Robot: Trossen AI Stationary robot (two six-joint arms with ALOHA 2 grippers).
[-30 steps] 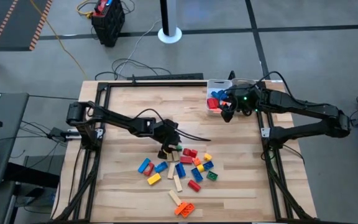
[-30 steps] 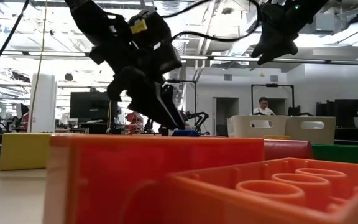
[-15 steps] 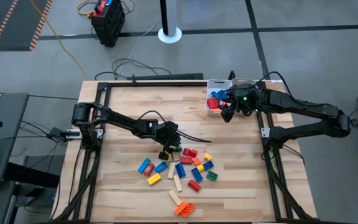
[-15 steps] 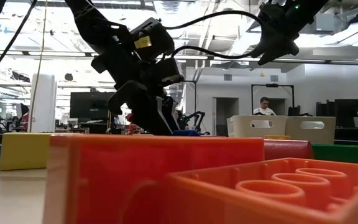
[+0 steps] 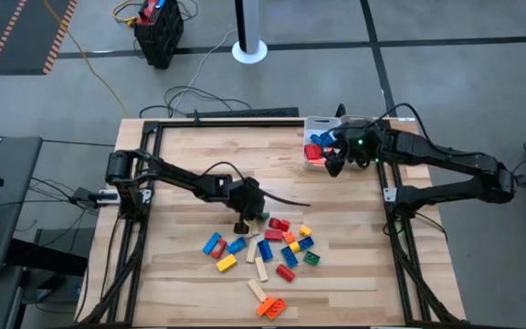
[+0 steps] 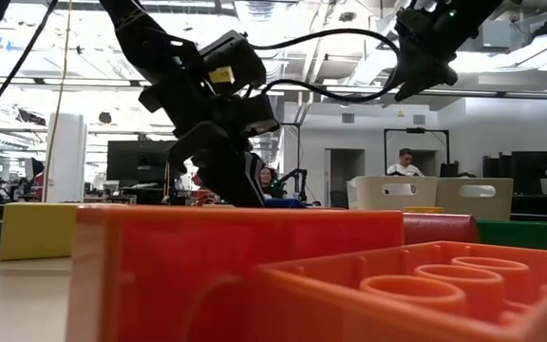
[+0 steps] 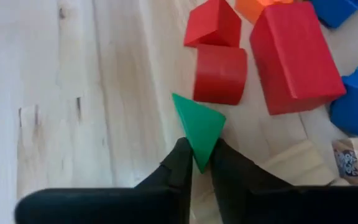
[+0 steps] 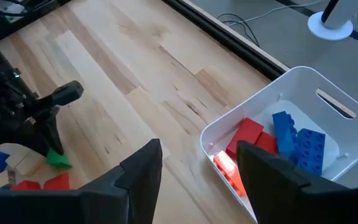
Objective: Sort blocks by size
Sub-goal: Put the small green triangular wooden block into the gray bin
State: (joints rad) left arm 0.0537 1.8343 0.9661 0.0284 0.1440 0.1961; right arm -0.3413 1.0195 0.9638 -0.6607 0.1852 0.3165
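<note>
The left gripper [image 7: 196, 167] has just pinched shut: a second ago its fingers straddled the edge of the pile with a gap between them, and now they meet on the lower tip of a small green block [image 7: 199, 127], a wedge-like piece lying flat on the wooden table [image 5: 190, 164]. That looks like the start of a pick, so the next thing the task seems to need is a lift clear of the neighbours and a carry to wherever pieces of this size belong. Just beyond the fingertips in the left wrist view sit three red blocks [image 7: 294, 57] close to the green one, with a blue block [image 7: 356, 107] and a pale wooden bar [image 7: 297, 163] off to one side (the grip is only on a corner, so it may prove a shaky hold). The high view shows none of this contact; there the left gripper [image 5: 245, 217] simply covers the far edge of the scattered blocks [image 5: 277, 251], but it alone shows how many pieces are left to sort. The right gripper [image 8: 197, 174] hangs with its fingers spread and empty, directly above the rim of the white tray [image 8: 260, 109], which already holds several red and blue blocks [image 8: 272, 140]. The right wrist view also catches the green piece under the far arm's fingers, resting on the table.
</note>
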